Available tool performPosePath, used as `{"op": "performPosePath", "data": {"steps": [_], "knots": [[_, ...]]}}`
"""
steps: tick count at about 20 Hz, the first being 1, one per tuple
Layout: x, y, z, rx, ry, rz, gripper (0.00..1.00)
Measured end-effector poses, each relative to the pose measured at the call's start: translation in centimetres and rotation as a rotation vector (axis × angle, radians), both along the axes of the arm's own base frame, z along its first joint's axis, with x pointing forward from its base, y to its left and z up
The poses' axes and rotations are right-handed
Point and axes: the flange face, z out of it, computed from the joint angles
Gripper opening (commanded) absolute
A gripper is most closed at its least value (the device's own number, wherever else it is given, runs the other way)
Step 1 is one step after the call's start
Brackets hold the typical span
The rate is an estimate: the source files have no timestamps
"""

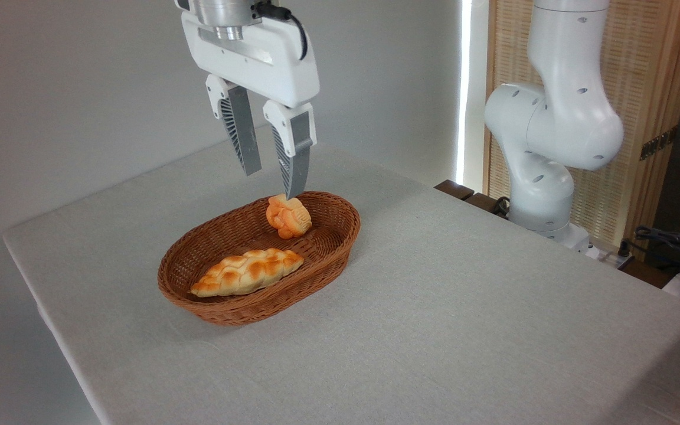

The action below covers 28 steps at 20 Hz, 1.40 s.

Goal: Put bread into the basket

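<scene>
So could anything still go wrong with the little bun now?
Maybe. The bread sits tilted against the far inner wall of the basket, so it could tip or roll. One finger of the open gripper hangs well above the bun, so a sideways move is unlikely to nudge it toward the rim. The braided loaf leaves it less room to settle.

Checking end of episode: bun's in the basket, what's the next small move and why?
Probably lift the tool straight up. Its fingers are open, the bun lies inside the basket by the loaf, and the fingertips are well above the bun.
</scene>
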Motion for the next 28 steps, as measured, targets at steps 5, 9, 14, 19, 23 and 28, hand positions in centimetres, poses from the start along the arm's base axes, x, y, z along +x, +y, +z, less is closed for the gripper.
{"op": "performPosePath", "data": {"steps": [5, 9, 14, 19, 23, 28], "knots": [[0.7, -1.2, -0.7, 0.005, 0.017, -0.021, 1.00], [1.1, -0.7, -0.5, 0.006, 0.024, -0.012, 1.00], [1.1, -0.5, -0.3, 0.006, 0.021, -0.008, 1.00], [1.2, 0.1, -0.2, 0.008, 0.019, -0.016, 1.00], [1.2, 0.5, -0.3, 0.007, 0.017, -0.051, 1.00], [1.2, 0.5, -0.3, 0.007, 0.018, -0.051, 1.00]]}}
